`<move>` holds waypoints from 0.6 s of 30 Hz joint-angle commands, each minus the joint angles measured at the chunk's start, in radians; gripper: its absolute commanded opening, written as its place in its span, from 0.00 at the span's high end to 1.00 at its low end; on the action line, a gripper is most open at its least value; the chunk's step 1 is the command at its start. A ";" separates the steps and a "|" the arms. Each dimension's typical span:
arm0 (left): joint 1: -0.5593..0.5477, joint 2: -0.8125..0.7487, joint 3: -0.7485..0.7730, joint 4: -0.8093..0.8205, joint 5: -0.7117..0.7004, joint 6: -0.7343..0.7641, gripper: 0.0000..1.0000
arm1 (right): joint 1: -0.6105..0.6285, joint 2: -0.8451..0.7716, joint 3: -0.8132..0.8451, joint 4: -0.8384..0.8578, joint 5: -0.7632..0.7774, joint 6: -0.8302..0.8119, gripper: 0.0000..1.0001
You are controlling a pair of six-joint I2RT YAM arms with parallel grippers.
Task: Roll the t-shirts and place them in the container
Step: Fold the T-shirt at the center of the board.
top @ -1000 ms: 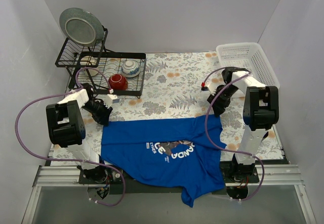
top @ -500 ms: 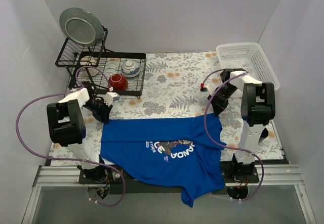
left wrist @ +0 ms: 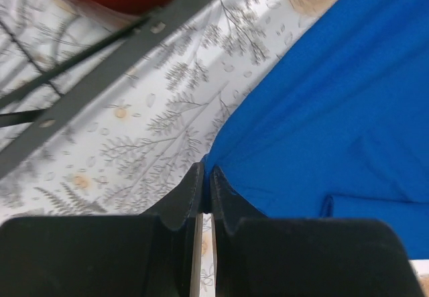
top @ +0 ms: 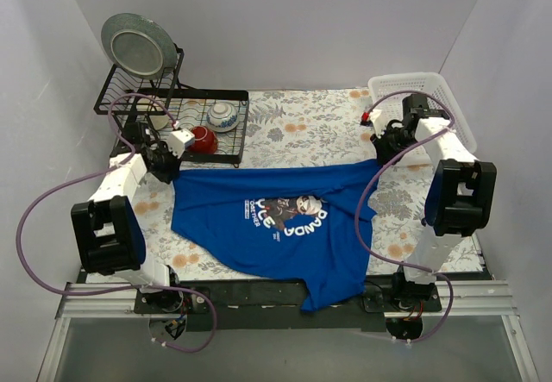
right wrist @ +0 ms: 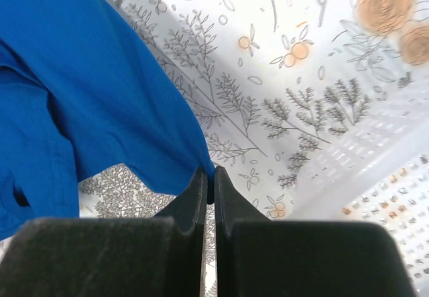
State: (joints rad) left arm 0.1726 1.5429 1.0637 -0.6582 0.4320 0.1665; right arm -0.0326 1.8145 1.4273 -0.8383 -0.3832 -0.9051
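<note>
T-shirt (top: 276, 227), royal blue, lay spread chest-up on a floral cloth (top: 293, 132), beginning just on the near side of the dish rack (top: 172, 106) and reaching well out to the rack's right. Its dark graphic and white lettering faced up. The edge nearest the rack ran as a fairly straight line between your two grippers. The end farthest from the rack drooped over the near edge of the table.

Your left gripper (left wrist: 206, 176) sat just off the rack's near rail, close below a red bowl (top: 203, 139) that stood in the rack. Its jaws were pressed nearly together, pinching the shirt's left corner. In the left wrist view the blue fabric came to a point right at the fingertips.

Your right gripper (right wrist: 209, 176) was well to the right of the rack, close beside a white basket (top: 423, 97). Its jaws were likewise narrowed to a slit, clamped on the shirt's right corner, which hung from the tips in the right wrist view.

A grey plate (top: 136, 44) stood upright on the rack's upper tier, and a patterned bowl (top: 223, 113) sat in its lower tray beside the red one.
</note>
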 commanded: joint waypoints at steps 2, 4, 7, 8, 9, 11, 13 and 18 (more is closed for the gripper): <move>0.001 -0.095 -0.044 0.107 -0.006 -0.039 1.00 | -0.012 -0.040 -0.048 0.091 -0.017 0.035 0.99; -0.001 -0.075 -0.044 0.112 -0.015 -0.062 1.00 | -0.012 -0.011 -0.039 0.088 -0.002 0.052 0.99; -0.001 -0.063 -0.030 0.124 -0.041 -0.094 1.00 | -0.012 0.005 -0.011 0.091 0.001 0.077 0.99; -0.001 -0.066 -0.033 0.137 -0.039 -0.094 1.00 | -0.012 0.003 -0.008 0.103 -0.002 0.084 0.99; -0.001 -0.066 -0.034 0.141 -0.032 -0.088 1.00 | -0.012 0.003 -0.004 0.107 -0.009 0.087 0.99; -0.001 -0.066 -0.024 0.147 -0.026 -0.091 1.00 | -0.012 0.005 0.016 0.105 -0.014 0.092 0.99; -0.002 -0.066 0.016 0.149 -0.033 -0.116 1.00 | -0.012 -0.007 0.056 0.099 -0.014 0.104 0.99; -0.002 -0.136 0.074 0.170 -0.062 -0.162 1.00 | -0.013 -0.136 0.088 0.163 -0.014 0.162 0.99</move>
State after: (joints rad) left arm 0.1680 1.4967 1.0668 -0.5472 0.4110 0.0437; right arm -0.0372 1.8153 1.4593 -0.7551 -0.3992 -0.7956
